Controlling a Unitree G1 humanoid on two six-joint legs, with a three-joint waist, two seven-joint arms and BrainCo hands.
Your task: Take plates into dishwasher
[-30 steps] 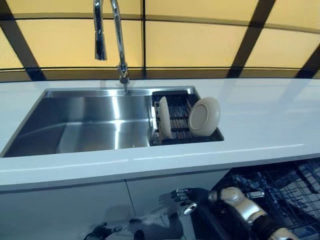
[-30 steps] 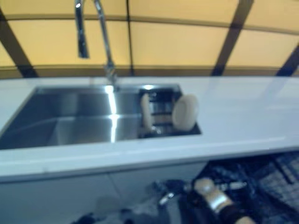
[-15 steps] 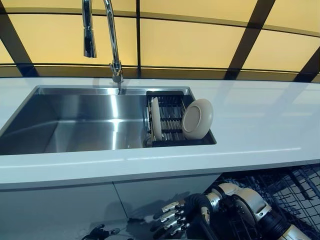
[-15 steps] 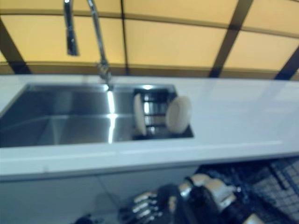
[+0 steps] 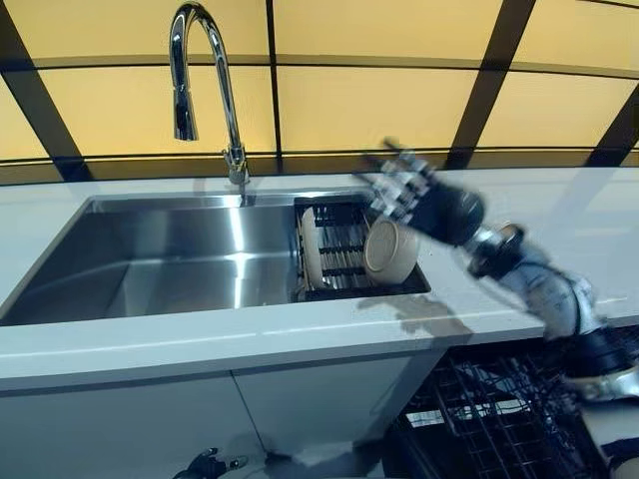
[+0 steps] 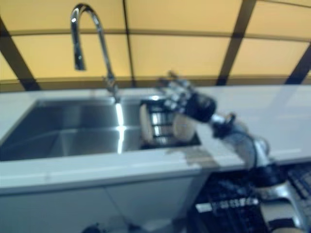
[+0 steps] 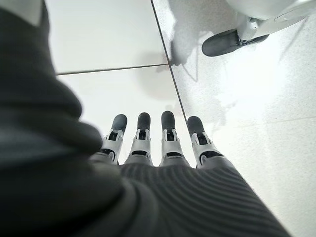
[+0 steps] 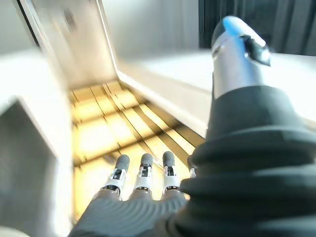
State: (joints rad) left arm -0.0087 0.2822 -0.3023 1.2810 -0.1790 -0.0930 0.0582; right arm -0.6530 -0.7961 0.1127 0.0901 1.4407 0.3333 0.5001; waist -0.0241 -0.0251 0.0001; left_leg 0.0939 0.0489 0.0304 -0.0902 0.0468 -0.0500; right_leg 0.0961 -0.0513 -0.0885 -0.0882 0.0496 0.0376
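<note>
Two cream plates stand on edge in a black rack (image 5: 342, 267) at the right end of the steel sink (image 5: 160, 269). One plate (image 5: 311, 247) is seen edge-on. The other plate (image 5: 387, 253) leans with its back towards me. My right hand (image 5: 424, 200) hovers just above and behind the leaning plate, fingers straight and spread, holding nothing; its wrist view shows the same straight fingers (image 8: 140, 180). My left hand (image 7: 163, 148) hangs low over the tiled floor with its fingers straight and nothing in them.
A tall chrome faucet (image 5: 205, 80) rises behind the sink. White counter (image 5: 539, 210) runs along both sides. The open dishwasher's dark wire rack (image 5: 489, 409) sits below the counter at the lower right. Yellow wall panels with dark strips stand behind.
My right arm has swung up from below the counter beside the dishwasher rack to above the plates in the sink rack. The plates have not moved.
</note>
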